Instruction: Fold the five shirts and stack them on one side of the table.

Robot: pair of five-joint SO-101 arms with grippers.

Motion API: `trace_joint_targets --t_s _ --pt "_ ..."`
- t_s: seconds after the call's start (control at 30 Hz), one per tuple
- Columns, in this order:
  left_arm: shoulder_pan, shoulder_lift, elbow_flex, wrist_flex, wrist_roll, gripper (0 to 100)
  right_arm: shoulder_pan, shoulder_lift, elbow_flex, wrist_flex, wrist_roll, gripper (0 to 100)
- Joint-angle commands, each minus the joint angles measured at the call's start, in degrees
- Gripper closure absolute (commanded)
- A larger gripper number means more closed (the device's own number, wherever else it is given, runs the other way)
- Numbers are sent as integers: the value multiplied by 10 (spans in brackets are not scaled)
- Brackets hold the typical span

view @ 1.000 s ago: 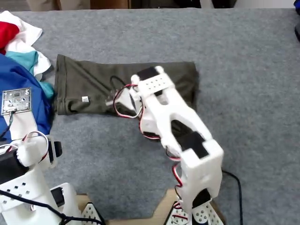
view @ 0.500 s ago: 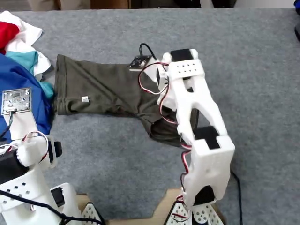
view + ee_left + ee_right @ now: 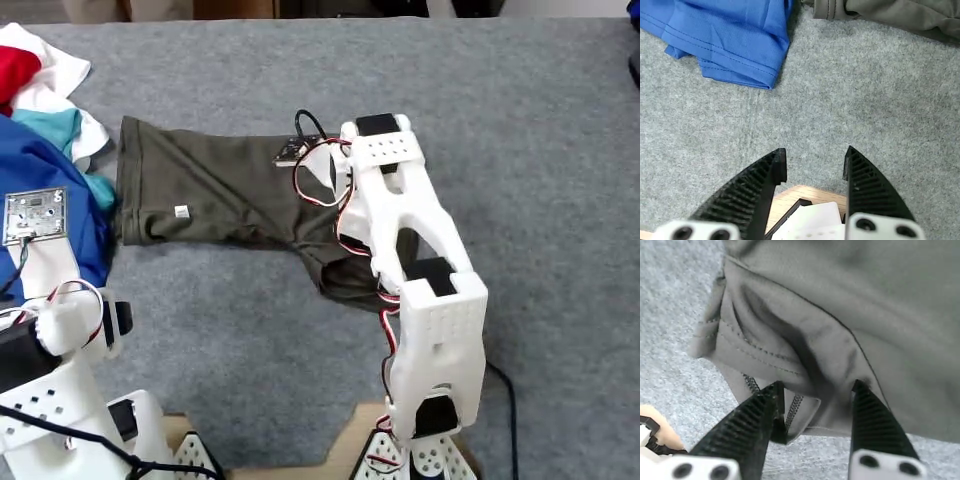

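An olive shirt [image 3: 220,190] lies folded lengthwise across the middle of the grey table, with a crumpled flap [image 3: 345,280] sticking out toward the front at its right end. My right arm [image 3: 400,220] bends over that end. My right gripper [image 3: 817,390] stands open just above the flap's stitched hem [image 3: 747,350], one finger on each side of a fold. At the front left, my left gripper [image 3: 815,165] is open and holds nothing, well above bare table. A blue shirt [image 3: 720,35] and the olive shirt's corner [image 3: 880,12] lie beyond it.
At the far left lies a loose pile of red [image 3: 15,70], white [image 3: 60,75], teal [image 3: 60,125] and blue [image 3: 50,180] shirts. A small circuit board [image 3: 35,215] sits on the left arm [image 3: 50,350]. Bare grey table [image 3: 540,150] stretches to the right.
My right arm swung from the shirt's middle to its right end. The shirt's right part was dragged forward into a crumpled flap. In the last half second the arm drew back slightly.
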Motion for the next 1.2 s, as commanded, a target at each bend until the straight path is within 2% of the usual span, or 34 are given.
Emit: trace_joint_targets --t_s 0.0,0.2,0.4,0.73,0.97,1.17 --pt "-3 0 -1 4 -4 799 2 -3 -29 2 7 855" --pt "-3 1 0 4 -4 799 0 -1 -25 3 8 874" --pt "-3 1 4 4 -4 799 0 -2 -26 20 8 951" --pt "-3 1 4 4 -4 799 -2 -2 -25 41 7 973" --pt "-3 1 4 4 -4 799 -36 -1 -20 64 5 973" --pt "-3 1 4 4 -4 799 -77 -4 47 59 7 972"
